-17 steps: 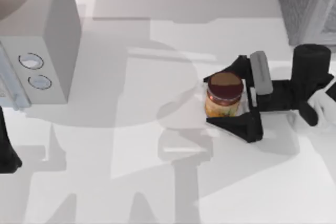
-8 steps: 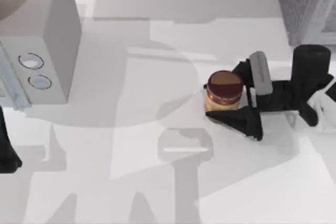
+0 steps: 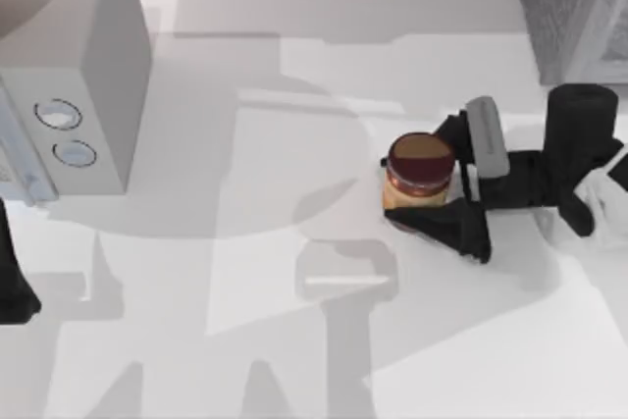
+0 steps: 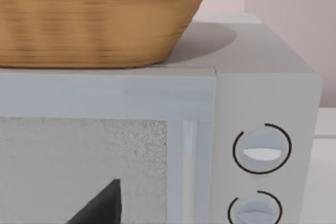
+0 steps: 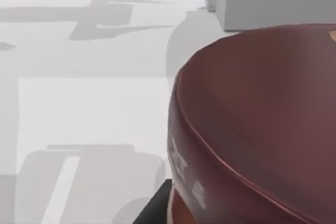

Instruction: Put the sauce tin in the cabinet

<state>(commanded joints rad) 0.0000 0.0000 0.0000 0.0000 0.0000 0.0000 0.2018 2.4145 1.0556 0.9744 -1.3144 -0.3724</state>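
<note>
left arm (image 3: 14, 277) parked at table's left edge, gripper state untellable; microwave (image 3: 69, 95) with two dials, wicker basket (image 4: 100, 17) on top; right gripper (image 3: 432, 179) reaching in from right, fingers clamped on upright sauce tin (image 3: 420, 176), right of centre; cabinet (image 3: 574, 7) far right corner

Sauce tin (image 3: 420, 176) label: orange-yellow from my top view, with no words I can read.
Sauce tin side in my right wrist view (image 5: 252, 145): a few pale marks under the maroon rim, too blurred to read.
Pale grey box (image 4: 262, 129): two round dials (image 4: 261, 149), no numbers or letters beside them.
Cabinet (image 3: 574, 7): no sign or lettering.
</note>
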